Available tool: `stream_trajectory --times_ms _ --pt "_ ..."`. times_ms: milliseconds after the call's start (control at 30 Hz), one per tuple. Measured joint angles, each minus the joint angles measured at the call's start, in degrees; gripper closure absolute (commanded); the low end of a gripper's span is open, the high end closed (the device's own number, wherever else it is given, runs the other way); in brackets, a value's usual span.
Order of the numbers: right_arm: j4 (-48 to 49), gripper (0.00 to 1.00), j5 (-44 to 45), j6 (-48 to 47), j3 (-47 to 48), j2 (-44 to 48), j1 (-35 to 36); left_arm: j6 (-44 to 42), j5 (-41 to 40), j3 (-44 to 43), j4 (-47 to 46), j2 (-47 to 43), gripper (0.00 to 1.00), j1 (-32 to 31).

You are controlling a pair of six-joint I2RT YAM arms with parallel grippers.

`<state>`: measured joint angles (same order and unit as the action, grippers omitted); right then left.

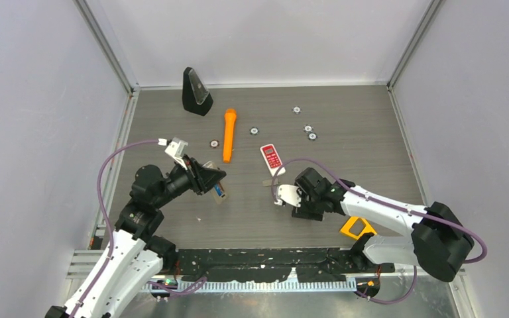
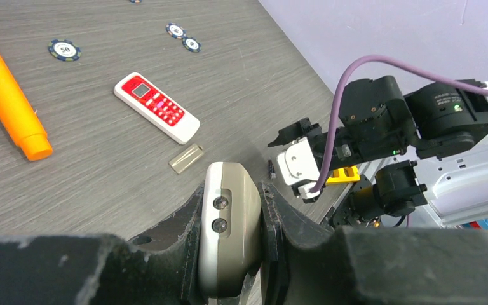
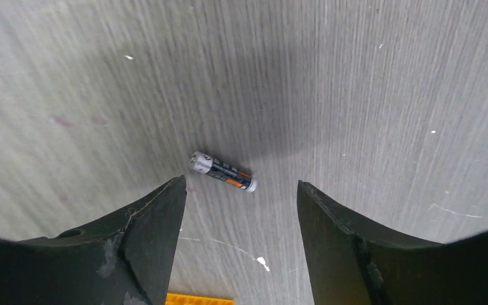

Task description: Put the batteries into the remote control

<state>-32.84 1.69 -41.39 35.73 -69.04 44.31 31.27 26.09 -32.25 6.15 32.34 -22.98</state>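
On the table (image 1: pixel 344 119), seen from above, the left jaws are closed on a grey remote (image 1: pixel 211 180) at the left of the middle. The right jaws stand open and point down at the table right of the centre. They are near a red remote (image 1: pixel 271 158) and a small flat cover (image 1: pixel 270 181). An orange tube (image 1: pixel 228 134), a black wedge (image 1: pixel 195 93) and some chips (image 1: pixel 308 128) lie farther back. A yellow piece (image 1: pixel 356 227) is beside the right arm.

From the left wrist, the grey remote (image 2: pixel 229 229) sits on its edge between the two jaws, and they press on both its sides. Beyond it lie the cover (image 2: pixel 185 157) and the red remote (image 2: pixel 157 107), face up. A dark battery (image 2: pixel 271 168) is on the table just beside the right jaws.

From the right wrist, the battery (image 3: pixel 222 171) lies flat on the table. It is dark with an orange mark and silvery ends. It is between the two open jaws, a little ahead of their tips, and it touches neither of them. The edge of the yellow piece (image 3: pixel 197 298) shows at the bottom.
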Motion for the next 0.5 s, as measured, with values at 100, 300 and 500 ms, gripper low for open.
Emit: stream_trajectory --times_ms 100,300,500 --pt "4.79 0.32 3.02 -2.19 -2.54 -0.59 0.66 -0.09 0.00 -0.11 -0.07 0.00 1.00 0.22" --pt "10.93 0.53 5.20 -4.50 -2.86 -3.28 0.92 -0.17 0.00 -0.17 -0.15 0.04 1.00 0.59" --pt "13.20 0.71 5.62 -4.83 -1.81 -6.78 0.96 -0.17 0.00 -0.17 -0.20 0.07 1.00 0.94"
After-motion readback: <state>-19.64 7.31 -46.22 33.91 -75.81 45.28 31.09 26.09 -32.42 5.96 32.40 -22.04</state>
